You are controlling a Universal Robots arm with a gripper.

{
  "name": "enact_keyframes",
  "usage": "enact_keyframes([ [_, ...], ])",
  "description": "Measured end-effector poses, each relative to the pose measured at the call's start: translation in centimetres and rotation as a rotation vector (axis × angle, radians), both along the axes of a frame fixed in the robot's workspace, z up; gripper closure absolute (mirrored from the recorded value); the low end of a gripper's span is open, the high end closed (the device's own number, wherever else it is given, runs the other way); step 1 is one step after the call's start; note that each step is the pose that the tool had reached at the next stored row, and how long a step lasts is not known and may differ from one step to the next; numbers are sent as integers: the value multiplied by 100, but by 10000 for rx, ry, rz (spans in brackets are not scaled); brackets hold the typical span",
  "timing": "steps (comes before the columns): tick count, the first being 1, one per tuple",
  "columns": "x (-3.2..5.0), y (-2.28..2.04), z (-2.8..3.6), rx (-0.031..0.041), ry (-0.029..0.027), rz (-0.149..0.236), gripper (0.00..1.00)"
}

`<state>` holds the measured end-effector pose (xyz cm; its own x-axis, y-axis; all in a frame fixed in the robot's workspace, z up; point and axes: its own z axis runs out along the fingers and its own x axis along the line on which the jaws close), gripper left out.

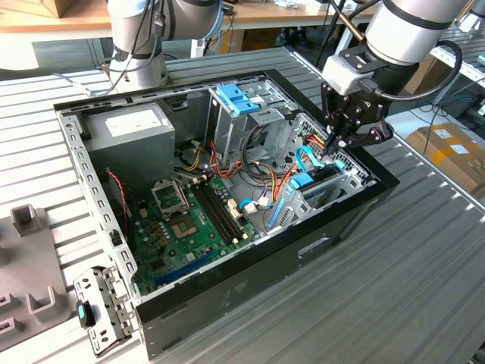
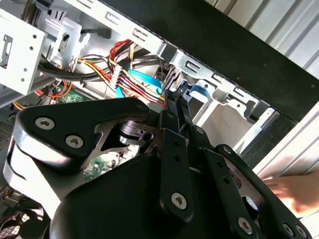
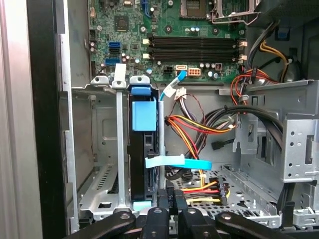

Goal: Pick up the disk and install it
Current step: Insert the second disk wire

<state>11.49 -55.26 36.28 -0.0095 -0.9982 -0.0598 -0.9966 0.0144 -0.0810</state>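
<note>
An open black computer case (image 1: 250, 280) lies on a slatted metal table (image 1: 409, 288). The disk (image 3: 143, 149) stands on edge in the silver drive cage (image 3: 99, 164) by the case's front wall. The gripper (image 1: 339, 144) hangs just above it, fingers (image 2: 175, 107) nearly closed, probably holding something.

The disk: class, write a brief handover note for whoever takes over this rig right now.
Gripper: jaws nearly closed, probably on something, unclear what, low over the drive cage in the computer case.
Disk: standing on edge in a cage slot, apart from the jaws.
Done: disk picked up and slotted in.
Left: cannot tell whether it is fully seated.
</note>
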Motion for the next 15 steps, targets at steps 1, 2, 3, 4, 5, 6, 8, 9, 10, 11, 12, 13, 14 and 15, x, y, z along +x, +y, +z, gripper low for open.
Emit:
enact_keyframes([
  [1,-1,-9,0,1,0,-1,83],
  [2,-5,-32,-1,2,1,-5,83],
  [3,-11,-54,-1,1,0,-6,83],
  [4,-14,-69,-1,0,0,-7,83],
  [5,-18,-82,-1,0,0,-8,83],
  [6,-25,-109,-2,1,0,-10,83],
  [8,-34,-132,-3,1,0,-14,83],
  [9,-39,-138,-6,1,1,-51,83],
  [10,-44,-141,-16,2,1,-125,83],
  [11,-44,-143,-23,3,1,-162,83],
  [12,-44,-144,-28,2,0,-214,83],
  [13,-45,-146,-36,2,1,-368,83],
  [14,-45,-146,-35,5,1,-416,83],
  [15,-45,-146,-36,19,1,-422,83],
])
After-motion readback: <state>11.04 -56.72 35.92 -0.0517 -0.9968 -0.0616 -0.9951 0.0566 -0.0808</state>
